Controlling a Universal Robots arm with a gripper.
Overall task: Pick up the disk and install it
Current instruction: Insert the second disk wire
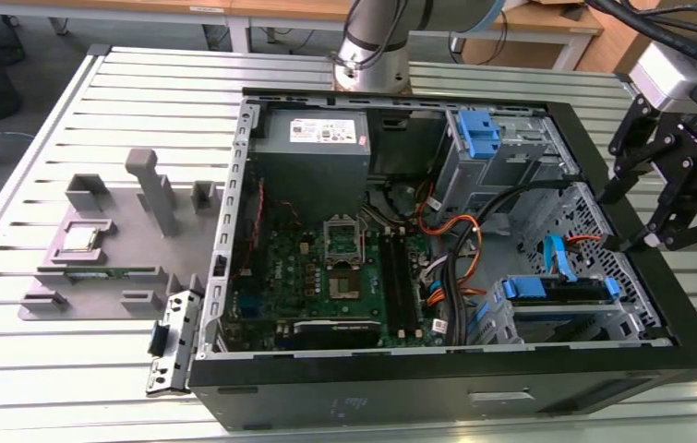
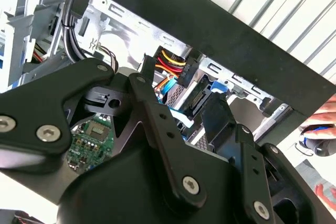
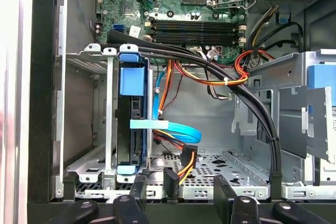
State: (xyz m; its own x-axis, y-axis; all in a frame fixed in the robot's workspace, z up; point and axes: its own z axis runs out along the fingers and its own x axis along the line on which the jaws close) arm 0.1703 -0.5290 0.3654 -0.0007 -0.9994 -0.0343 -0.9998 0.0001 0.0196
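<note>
The disk [image 1: 558, 293], a drive in a bright blue carrier frame, sits in the metal drive cage at the corner of the open computer case [image 1: 693, 341] on the exterior view's right, near side. The first wrist view shows the disk [image 3: 131, 124] standing on edge in its slot, blue tab at the end, with a light-blue cable running beside it. My gripper [image 1: 634, 221] hangs above the case's wall on the exterior view's right, apart from the disk. The gripper [image 3: 181, 200] is open, with nothing between its fingers [image 3: 137, 195].
A black cable bundle [image 3: 231, 82] and orange-red wires cross the case beside the cage. An upright blue latch [image 1: 477, 134] and a grey box with a white sticker [image 1: 314, 134] sit at the back. A grey fixture [image 1: 114, 249] stands outside. A hand [image 2: 323, 116] shows beyond the case.
</note>
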